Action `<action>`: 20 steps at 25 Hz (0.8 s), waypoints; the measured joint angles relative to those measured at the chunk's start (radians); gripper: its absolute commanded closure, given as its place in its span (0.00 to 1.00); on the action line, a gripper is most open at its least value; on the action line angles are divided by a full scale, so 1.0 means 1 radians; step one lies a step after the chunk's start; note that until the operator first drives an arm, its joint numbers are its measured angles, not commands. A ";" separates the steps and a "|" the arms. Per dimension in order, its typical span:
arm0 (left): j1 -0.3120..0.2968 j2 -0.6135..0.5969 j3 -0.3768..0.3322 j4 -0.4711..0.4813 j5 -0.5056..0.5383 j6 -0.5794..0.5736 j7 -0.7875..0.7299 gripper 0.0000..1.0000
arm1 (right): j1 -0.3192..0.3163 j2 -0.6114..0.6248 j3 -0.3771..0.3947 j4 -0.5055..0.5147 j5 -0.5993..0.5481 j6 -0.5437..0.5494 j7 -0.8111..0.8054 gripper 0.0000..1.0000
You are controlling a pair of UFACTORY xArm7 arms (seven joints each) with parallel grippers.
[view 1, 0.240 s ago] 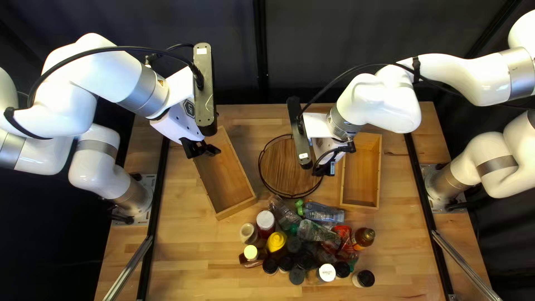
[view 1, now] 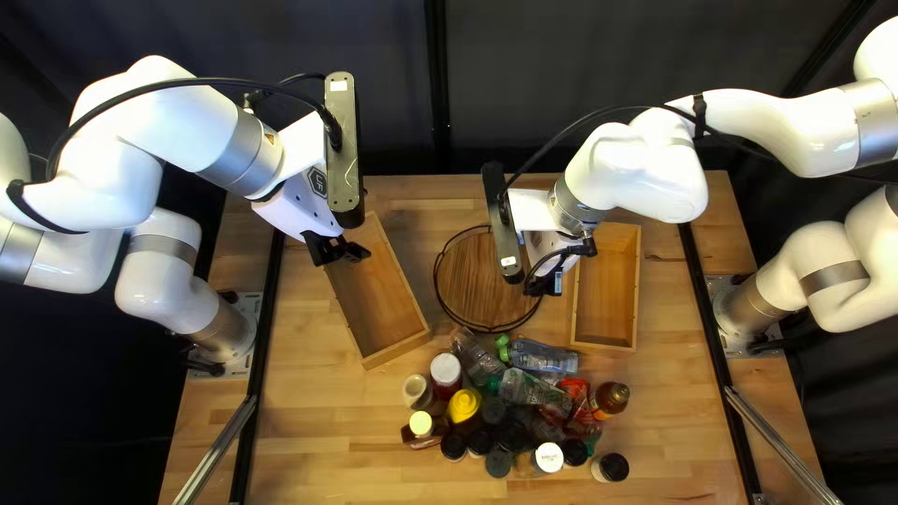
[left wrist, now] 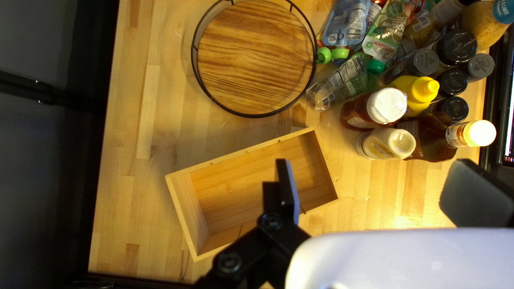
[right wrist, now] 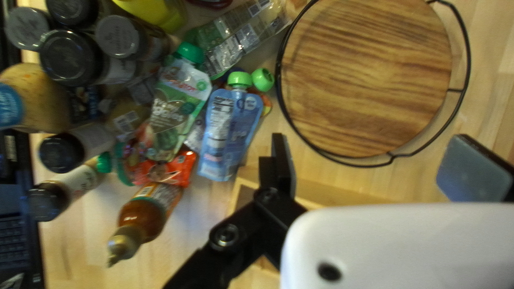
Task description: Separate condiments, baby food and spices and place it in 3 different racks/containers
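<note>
My left gripper (view 1: 339, 251) hangs over the far end of the left wooden box (view 1: 393, 355); in the left wrist view the gripper (left wrist: 369, 192) is open and empty. My right gripper (view 1: 543, 282) is between the round rack (view 1: 486, 281) and the right wooden box (view 1: 606, 342); in the right wrist view the gripper (right wrist: 369, 166) stands wide open, holding nothing. Condiments, including a yellow mustard bottle (left wrist: 418, 93), a ketchup bottle (left wrist: 386, 106) and a sauce bottle (right wrist: 142, 217), crowd together with baby food pouches (right wrist: 227, 134) and dark-lidded spice jars (right wrist: 69, 56). Both boxes' visible floors are bare.
The bottles, jars and pouches form one tight cluster on the near half of the table (view 1: 318, 421). A laptop (right wrist: 16, 230) lies at the table's near edge, beside the jars. The round rack has a raised black wire rim.
</note>
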 measured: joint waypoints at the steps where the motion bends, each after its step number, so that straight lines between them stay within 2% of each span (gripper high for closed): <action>1: 0.000 0.000 0.000 0.000 0.000 0.000 0.000 0.00 | 0.009 0.007 0.010 0.007 -0.002 0.008 0.010 0.00; 7: 0.000 0.000 0.000 0.000 0.000 0.000 0.000 0.00 | 0.049 0.028 0.059 0.011 -0.032 0.025 0.084 0.00; 12: 0.000 0.000 0.000 0.000 0.000 0.000 0.000 0.00 | 0.077 -0.011 0.107 -0.011 -0.086 0.075 0.219 0.00; 20: 0.000 0.000 0.000 0.000 0.000 0.000 0.000 0.00 | 0.117 -0.121 0.181 -0.180 -0.133 0.064 0.402 0.00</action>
